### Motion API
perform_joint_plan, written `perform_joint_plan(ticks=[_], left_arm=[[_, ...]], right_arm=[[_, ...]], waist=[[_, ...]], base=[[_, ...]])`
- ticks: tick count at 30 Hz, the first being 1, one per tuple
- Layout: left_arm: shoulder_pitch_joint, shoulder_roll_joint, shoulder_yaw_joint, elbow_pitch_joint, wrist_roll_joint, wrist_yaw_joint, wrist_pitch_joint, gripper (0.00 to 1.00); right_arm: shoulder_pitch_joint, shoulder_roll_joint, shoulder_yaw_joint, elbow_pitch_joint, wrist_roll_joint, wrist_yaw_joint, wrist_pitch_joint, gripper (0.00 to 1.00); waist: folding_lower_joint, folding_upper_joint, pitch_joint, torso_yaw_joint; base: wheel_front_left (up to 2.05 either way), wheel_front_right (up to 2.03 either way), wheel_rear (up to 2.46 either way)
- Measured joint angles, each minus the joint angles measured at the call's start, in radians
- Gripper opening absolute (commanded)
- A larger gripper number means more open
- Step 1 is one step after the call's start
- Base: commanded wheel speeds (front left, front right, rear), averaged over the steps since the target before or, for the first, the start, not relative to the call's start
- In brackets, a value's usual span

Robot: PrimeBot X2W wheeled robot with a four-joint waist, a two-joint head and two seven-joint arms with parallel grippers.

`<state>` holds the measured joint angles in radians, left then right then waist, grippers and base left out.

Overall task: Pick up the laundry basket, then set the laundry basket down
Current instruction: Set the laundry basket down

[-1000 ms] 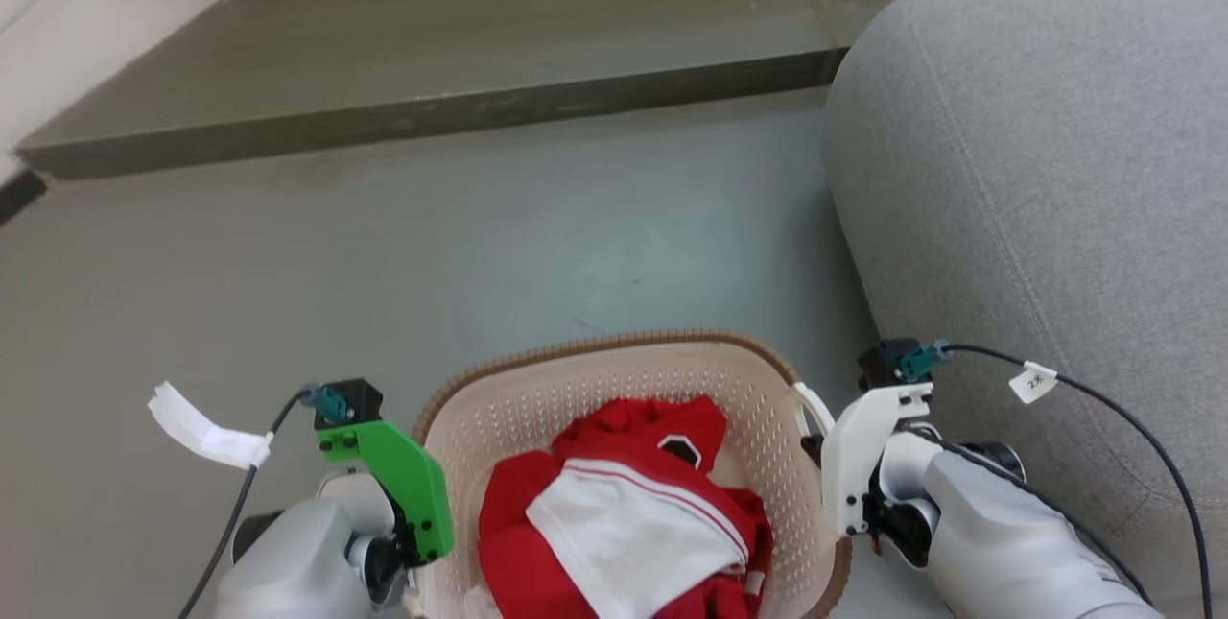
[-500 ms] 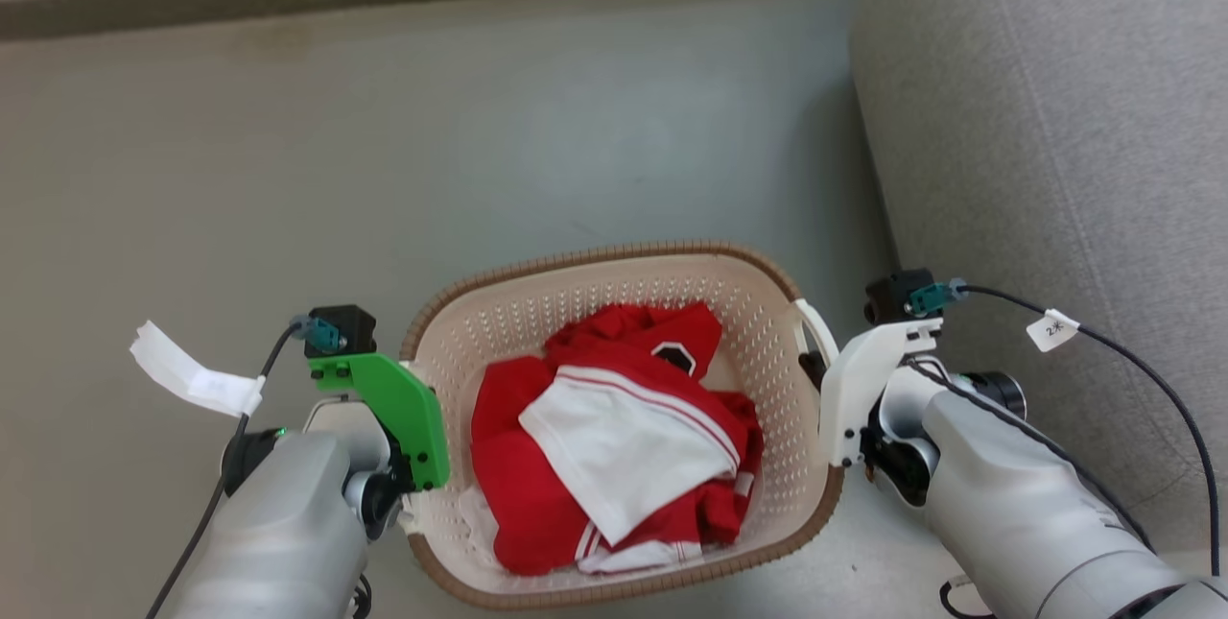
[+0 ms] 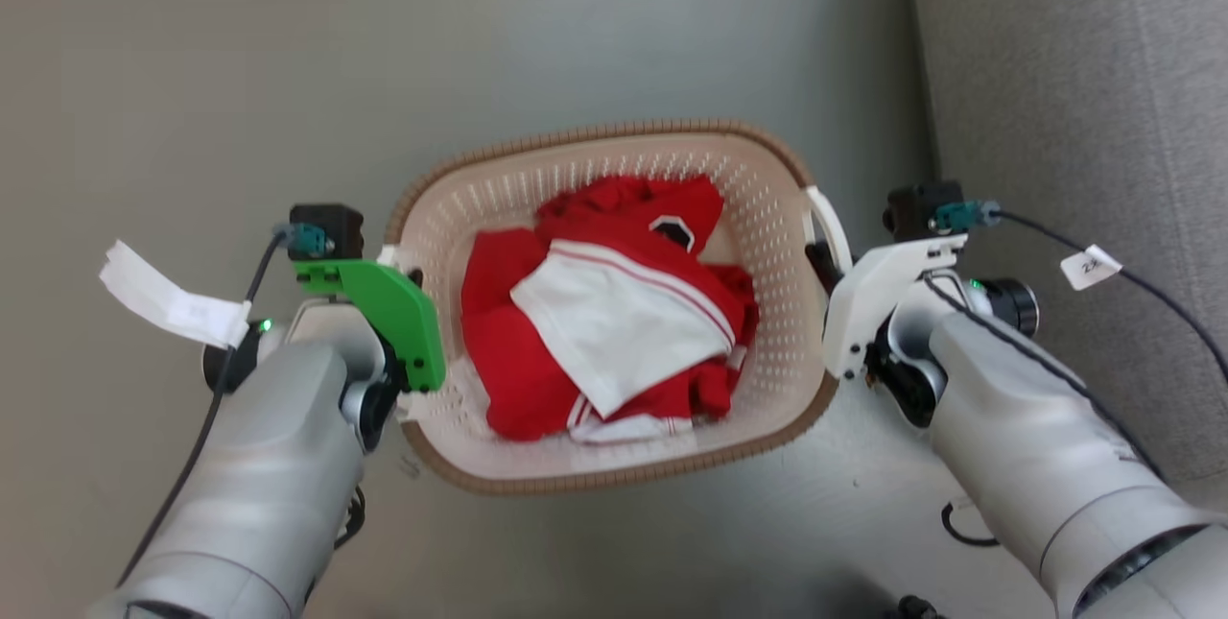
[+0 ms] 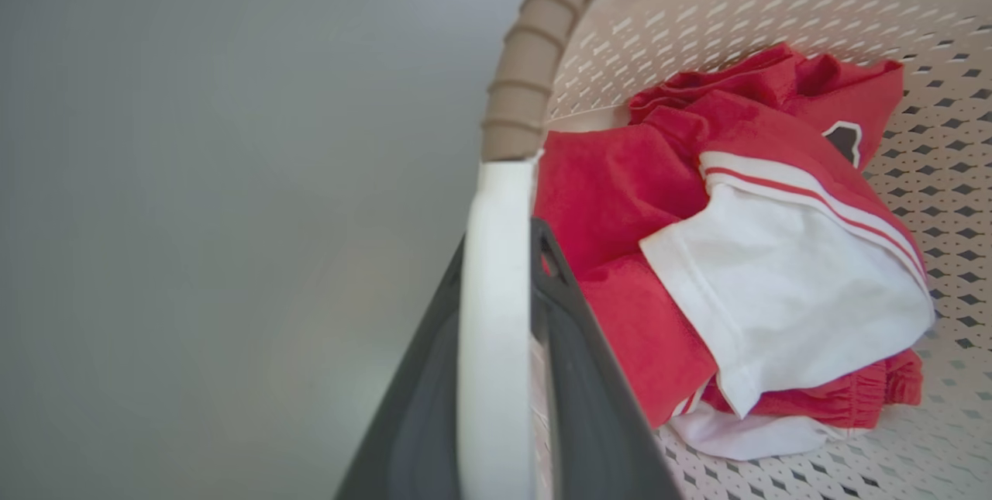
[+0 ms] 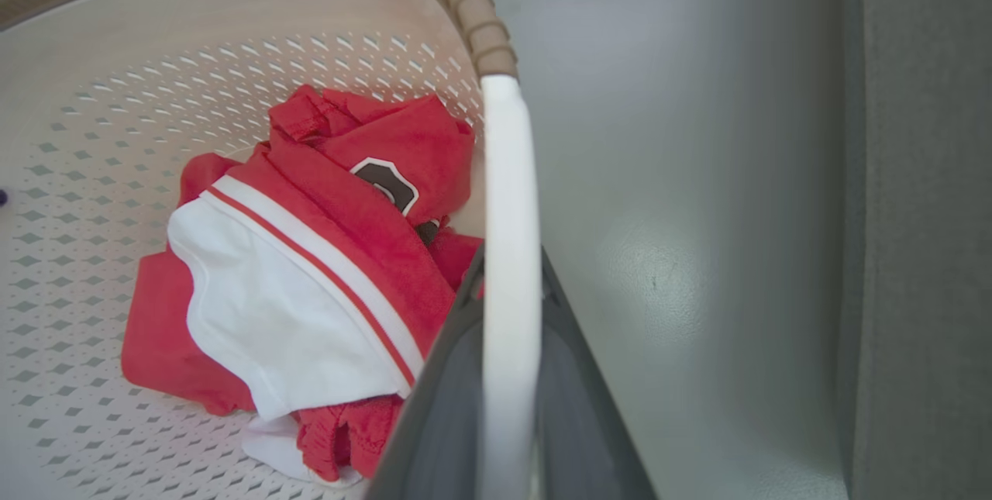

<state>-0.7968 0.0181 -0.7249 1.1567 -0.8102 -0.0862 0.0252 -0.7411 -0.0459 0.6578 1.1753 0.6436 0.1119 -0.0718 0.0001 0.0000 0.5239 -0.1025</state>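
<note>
Grey floor (image 3: 240, 72) lies under everything, with a grey upholstered sofa (image 3: 1074, 72) along its right edge. The left gripper (image 4: 502, 246) is clenched on the left white handle (image 4: 496, 345) of the laundry basket (image 3: 614, 483), a dark finger pressed to each side of the strap; the right gripper (image 5: 510, 263) is clamped in the same way on the right white handle (image 5: 508, 174). In the head view a green bracket (image 3: 384, 307) sits on the left wrist against the basket's left wall; a white bracket (image 3: 868, 297) sits on the right wrist just beside the right wall. The basket hangs level between the two arms, its brown woven-look rim broken at each side by the white handles and its cream perforated walls upright; I cannot tell whether its bottom touches the floor. Inside it lies a crumpled red garment (image 3: 518, 369) bearing a dark badge, with a white garment (image 3: 614, 336) folded over its middle. The basket is over the open floor, near the sofa's edge but apart from it. A paper tag (image 3: 163, 297) sticks out from the left wrist's cable; a small label (image 3: 1091, 266) hangs on the right wrist's cable, over the sofa.
</note>
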Motion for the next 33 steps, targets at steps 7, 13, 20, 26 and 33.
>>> perform_joint_plan(ticks=[7,13,20,26,33], left_arm=[[-0.088,-0.001,-0.001,-0.007,0.027,0.017,-0.053,0.0],[-0.17,0.0,-0.012,-0.009,0.044,0.035,-0.093,0.0],[-0.217,0.006,-0.015,-0.004,0.073,0.047,-0.135,0.0],[-0.229,0.006,-0.019,0.007,0.085,0.051,-0.162,0.0],[-0.24,0.004,-0.022,0.029,0.09,0.051,-0.185,0.0]], right_arm=[[-0.073,-0.017,-0.009,-0.013,-0.004,-0.009,-0.061,0.0],[-0.138,-0.025,-0.021,-0.021,-0.017,-0.019,-0.106,0.0],[-0.178,-0.026,-0.021,-0.026,-0.022,-0.018,-0.132,0.0],[-0.18,-0.021,-0.022,-0.017,-0.021,-0.016,-0.141,0.0],[-0.188,-0.015,-0.026,-0.003,-0.018,-0.007,-0.148,0.0]], waist=[[0.0001,0.0,0.101,0.008],[0.0002,0.0,0.202,0.017],[0.0001,0.0,0.296,0.026],[0.0002,0.0,0.355,0.03],[0.0001,0.0,0.397,0.031]], base=[[0.0,0.0,0.0],[0.0,0.0,0.0],[0.0,0.0,0.0],[0.0,0.0,0.0],[0.0,0.0,0.0]])
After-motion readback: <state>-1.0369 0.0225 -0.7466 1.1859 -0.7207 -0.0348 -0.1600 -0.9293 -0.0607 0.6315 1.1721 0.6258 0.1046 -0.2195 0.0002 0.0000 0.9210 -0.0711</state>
